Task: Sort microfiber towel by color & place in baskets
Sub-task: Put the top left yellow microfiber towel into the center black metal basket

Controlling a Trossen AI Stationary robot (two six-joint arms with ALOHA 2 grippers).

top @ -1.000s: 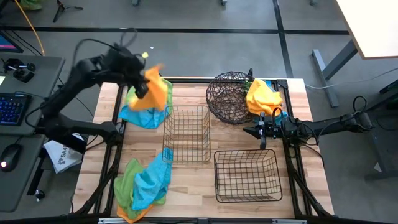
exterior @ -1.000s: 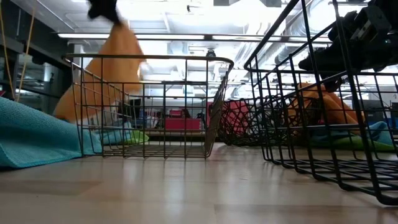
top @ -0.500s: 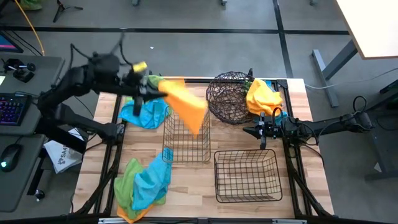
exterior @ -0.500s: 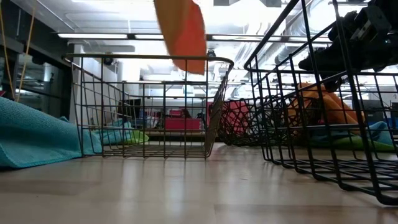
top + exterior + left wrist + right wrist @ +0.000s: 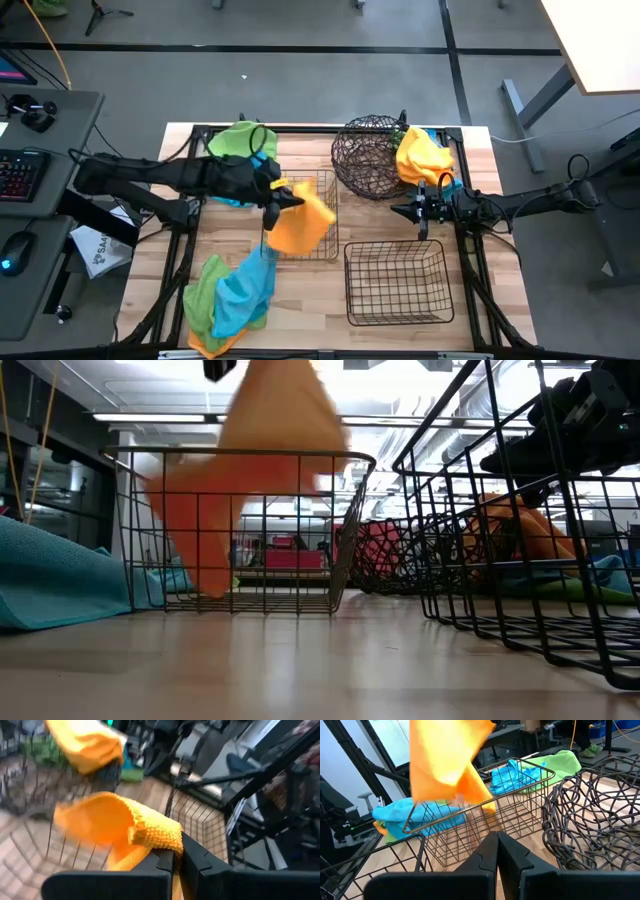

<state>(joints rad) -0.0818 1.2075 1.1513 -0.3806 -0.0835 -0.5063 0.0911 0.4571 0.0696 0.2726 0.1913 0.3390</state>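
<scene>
Over the middle rectangular wire basket (image 5: pixel 300 215), taken as landmark:

1. Orange microfibre towel (image 5: pixel 298 227). Held in the air, hanging across the basket's near-left corner; its lower edge dips below the rim in the low view, though whether it touches the basket floor cannot be told. Step in hand, by judgement: delivery of the orange towel to this basket. Next move calls for parting the fingers from this height so the cloth drops into the basket.

2. Left gripper (image 5: pixel 281 193). Fingers clamped together on a folded edge of the orange towel. Arm stretched nearly flat across the table from the left of the basket, wrist just above the basket's left rim.

3. Heap of blue and green towels (image 5: pixel 232 292). Near-left of the basket, on the wooden tabletop (image 5: pixel 390 340); unsorted.

4. Second rectangular wire basket (image 5: pixel 396 283). Near-right of the landmark; nothing seen in it.

5. Right gripper (image 5: pixel 416 211). Waiting right of the basket, above the second basket's far edge, fingers together, holding nothing.

6. Round woven wire basket (image 5: pixel 368 155). Far-right of the landmark.

7. Yellow-orange towel heap (image 5: pixel 422 157). Just beyond, beside the round basket.
</scene>
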